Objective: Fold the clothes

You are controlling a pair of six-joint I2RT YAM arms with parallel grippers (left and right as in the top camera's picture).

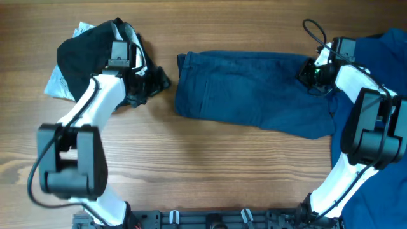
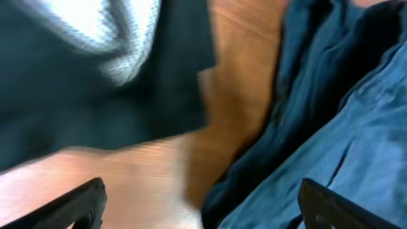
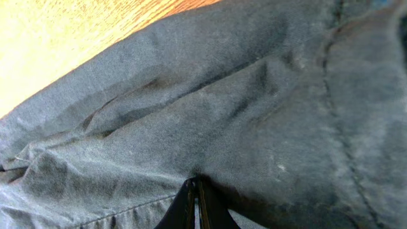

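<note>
the shorts [image 1: 254,89] lie flat on the table [image 1: 191,159]. right claw [image 3: 196,205] is clenched on their right edge; left claw [image 2: 203,207] hangs released beside their left edge. best to carry the pinched edge leftward, low and even.

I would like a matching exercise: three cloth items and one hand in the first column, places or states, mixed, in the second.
1. dark teal-blue denim shorts
2. black garment with pale grey lining
3. bright royal-blue shirt
4. left hand

A. right edge of wooden table
B. open
C. middle of table
D. far left of table

Pairs: 1-C, 2-D, 3-A, 4-B
</note>
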